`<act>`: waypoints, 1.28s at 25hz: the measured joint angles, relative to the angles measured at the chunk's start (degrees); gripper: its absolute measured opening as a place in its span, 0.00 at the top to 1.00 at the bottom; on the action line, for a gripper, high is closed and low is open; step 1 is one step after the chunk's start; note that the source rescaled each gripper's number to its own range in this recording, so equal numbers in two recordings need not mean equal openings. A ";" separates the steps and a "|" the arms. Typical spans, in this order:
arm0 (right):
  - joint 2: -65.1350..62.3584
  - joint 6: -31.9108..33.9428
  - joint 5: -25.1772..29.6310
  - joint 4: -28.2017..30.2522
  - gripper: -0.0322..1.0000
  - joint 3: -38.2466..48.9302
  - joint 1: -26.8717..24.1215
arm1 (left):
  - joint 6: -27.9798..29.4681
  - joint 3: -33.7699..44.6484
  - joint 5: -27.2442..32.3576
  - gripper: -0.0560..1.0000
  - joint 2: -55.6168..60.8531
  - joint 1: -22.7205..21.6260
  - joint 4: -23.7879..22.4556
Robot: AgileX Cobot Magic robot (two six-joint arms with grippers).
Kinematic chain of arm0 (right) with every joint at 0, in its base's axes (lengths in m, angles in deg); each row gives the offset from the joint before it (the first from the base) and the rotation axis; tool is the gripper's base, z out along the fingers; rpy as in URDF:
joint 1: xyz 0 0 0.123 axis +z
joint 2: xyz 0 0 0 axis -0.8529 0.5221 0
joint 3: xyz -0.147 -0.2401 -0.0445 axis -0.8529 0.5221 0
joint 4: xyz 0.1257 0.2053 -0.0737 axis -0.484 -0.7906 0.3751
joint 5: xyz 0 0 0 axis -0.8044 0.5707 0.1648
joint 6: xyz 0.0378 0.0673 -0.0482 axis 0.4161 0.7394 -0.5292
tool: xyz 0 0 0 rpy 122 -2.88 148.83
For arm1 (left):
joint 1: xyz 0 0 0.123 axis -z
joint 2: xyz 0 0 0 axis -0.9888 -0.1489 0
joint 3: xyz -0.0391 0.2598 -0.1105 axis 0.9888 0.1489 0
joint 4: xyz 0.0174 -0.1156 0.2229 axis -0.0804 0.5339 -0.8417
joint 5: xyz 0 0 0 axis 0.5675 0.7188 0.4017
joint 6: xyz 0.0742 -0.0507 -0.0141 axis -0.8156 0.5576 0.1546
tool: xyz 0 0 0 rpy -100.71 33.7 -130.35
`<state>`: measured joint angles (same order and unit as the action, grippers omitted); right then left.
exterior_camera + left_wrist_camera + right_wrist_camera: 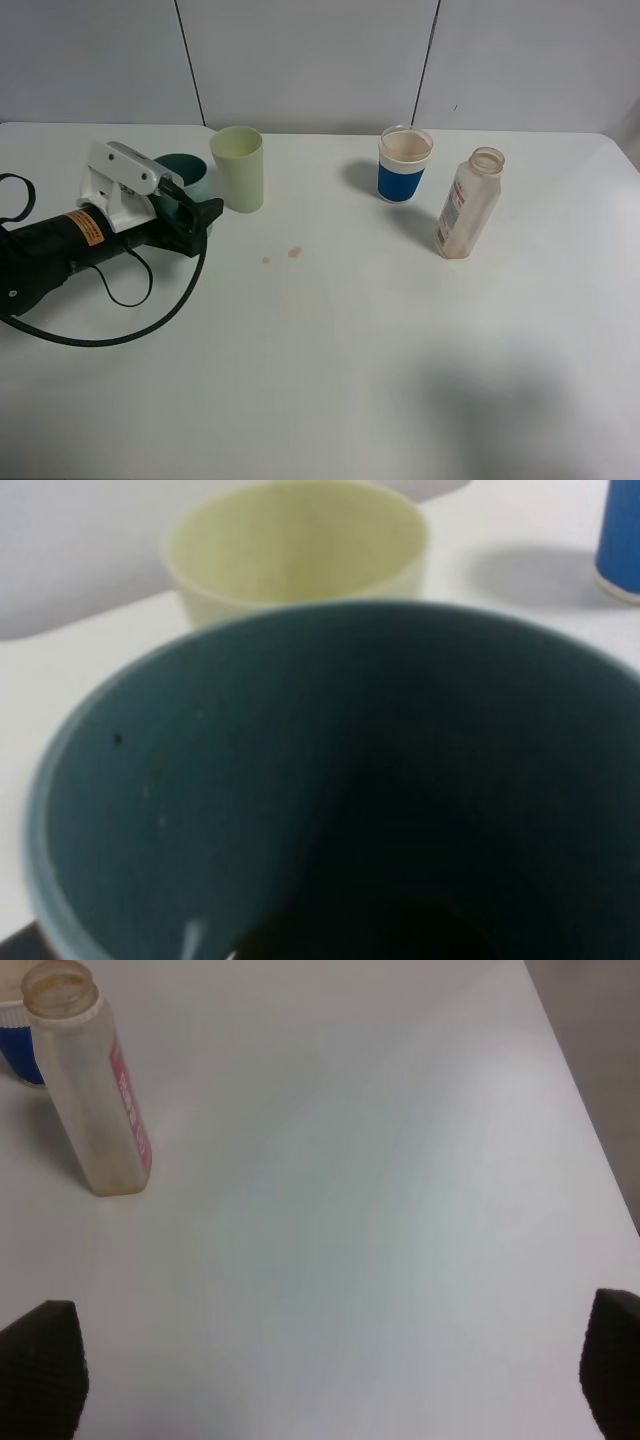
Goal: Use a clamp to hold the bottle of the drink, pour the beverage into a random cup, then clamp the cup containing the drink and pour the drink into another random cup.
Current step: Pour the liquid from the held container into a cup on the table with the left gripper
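On the left of the white table (330, 380), my left gripper (196, 205) looks clamped narrow on the plain teal-green plastic tumbler (186, 170). The tumbler is upright, with dark brown beverage (400, 930) low inside (the wrist view is blurry). The pale yellow-green plastic tumbler (238, 168) stands just beside it, beyond the fingers toward table centre, so I'd tip that way. The left arm is nearer. My right gripper (326, 1370) hangs wide, holding nothing; the translucent plastic bottle (468, 205) stands upright, well apart.

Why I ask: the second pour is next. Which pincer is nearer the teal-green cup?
Left. The left pincer appears closed on the teal-green cup; the right pincer is open, far across the table, by the bottle.
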<state>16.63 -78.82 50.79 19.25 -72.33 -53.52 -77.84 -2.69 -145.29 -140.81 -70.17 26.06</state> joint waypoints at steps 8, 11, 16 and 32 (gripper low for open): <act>0.00 0.00 0.00 0.00 0.00 0.00 0.00 | 0.00 0.06 -0.06 0.93 5.64 -9.91 -7.21; 0.00 0.00 0.00 0.00 0.00 0.00 0.00 | 0.00 0.11 0.00 0.93 6.91 -13.93 -9.46; 0.00 0.00 0.00 0.00 0.00 0.00 0.00 | 0.05 0.11 0.00 0.93 7.96 -20.34 -12.83; 0.00 0.00 0.00 0.00 0.00 0.00 0.00 | 8.37 -10.84 0.44 0.93 7.96 -24.54 -22.33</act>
<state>16.63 -78.82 50.79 19.25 -72.33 -53.52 -69.46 -13.53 -144.85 -132.85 -94.72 3.73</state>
